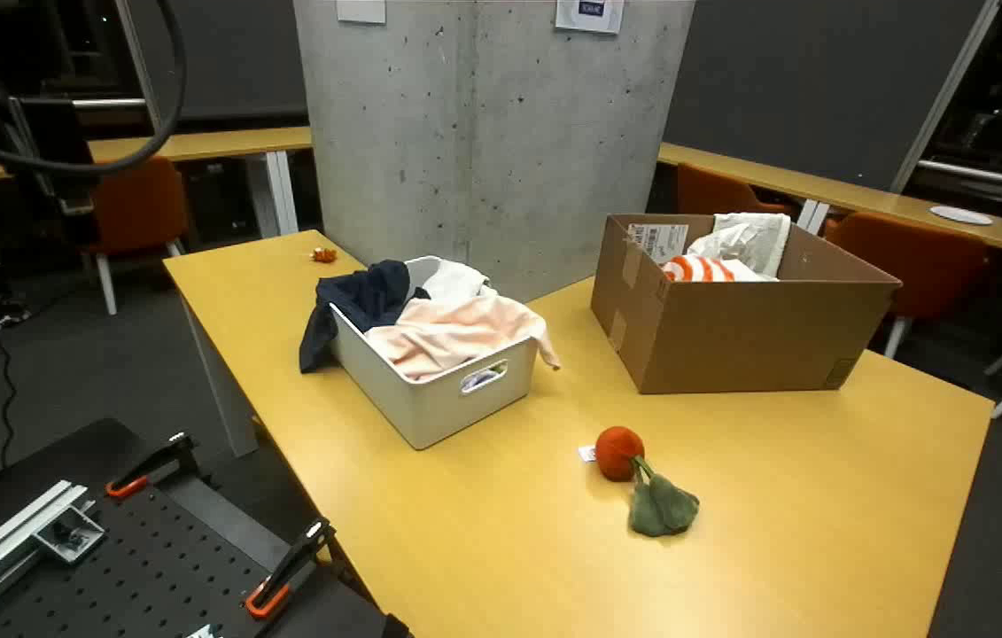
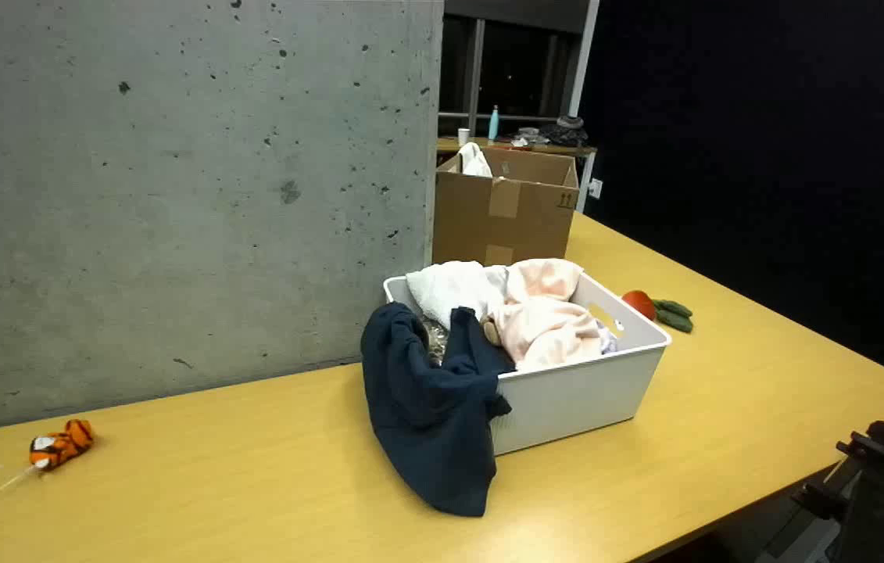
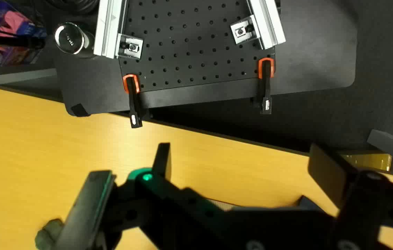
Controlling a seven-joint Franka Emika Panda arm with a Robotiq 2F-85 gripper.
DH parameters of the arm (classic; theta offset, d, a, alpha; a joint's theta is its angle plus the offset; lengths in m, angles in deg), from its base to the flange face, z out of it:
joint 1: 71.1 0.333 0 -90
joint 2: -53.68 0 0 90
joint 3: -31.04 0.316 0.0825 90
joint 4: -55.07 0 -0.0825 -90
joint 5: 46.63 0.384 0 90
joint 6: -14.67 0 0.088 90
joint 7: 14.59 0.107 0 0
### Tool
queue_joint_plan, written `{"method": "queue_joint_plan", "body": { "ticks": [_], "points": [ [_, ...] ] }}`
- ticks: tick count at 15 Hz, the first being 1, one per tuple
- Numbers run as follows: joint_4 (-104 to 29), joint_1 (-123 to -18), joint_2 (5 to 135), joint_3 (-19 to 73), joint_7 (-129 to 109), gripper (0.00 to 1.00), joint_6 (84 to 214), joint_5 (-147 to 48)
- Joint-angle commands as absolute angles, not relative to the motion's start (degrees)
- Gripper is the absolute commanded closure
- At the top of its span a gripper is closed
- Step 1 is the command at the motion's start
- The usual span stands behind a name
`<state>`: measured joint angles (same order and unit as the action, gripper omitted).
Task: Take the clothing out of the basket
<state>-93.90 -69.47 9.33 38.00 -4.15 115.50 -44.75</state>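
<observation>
The fingers (image 3: 326, 178) stand wide apart in the wrist view, the yellow surface (image 3: 217, 163) showing through the gap between them. Above the fingers in that frame, past the surface's edge, is a black board (image 3: 189, 55) dotted with holes; two clamps (image 3: 267, 71) sit along its nearer side, one up and left of the fingers, the other over the right part of the gap. Down and left of the fingers, partly covered, are the green leaves (image 3: 47, 236) of a red toy (image 1: 621, 454), which rests on the surface in both exterior views. Lower than the fingers stands the basket (image 2: 582, 399), upright on the same surface, with the clothing (image 2: 543, 344) heaped in it; how far beneath them it lies cannot be told. The navy cloth (image 2: 434, 426) is partly out, draped over the rim and hanging down outside, while the white cloth (image 2: 453, 293) and the peach cloth (image 1: 456, 332) lie inside, touching, a corner of the peach one spilling over the rim in an exterior view. Also lower than the fingers, a cardboard box (image 1: 757, 341) stands near the basket, holding a striped item (image 1: 702, 268) and something white (image 1: 757, 241), and a small orange toy (image 2: 62, 444) lies well apart from both.
</observation>
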Motion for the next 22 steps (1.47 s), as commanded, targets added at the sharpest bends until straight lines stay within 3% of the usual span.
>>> {"method": "queue_joint_plan", "body": {
  "ticks": [1,6,15,22],
  "points": [
    [-93.8,-69.4,9.4,37.9,-4.1,0.00,115.4,-44.8],
    [-92.5,-70.2,11.9,37.5,-5.2,0.00,116.7,-46.4],
    [-76.6,-75.6,40.6,33.8,-7.8,0.00,144.8,-57.8],
    [-55.4,-73.5,66.8,32.9,-15.8,0.00,151.9,-55.5]
  ]
}}
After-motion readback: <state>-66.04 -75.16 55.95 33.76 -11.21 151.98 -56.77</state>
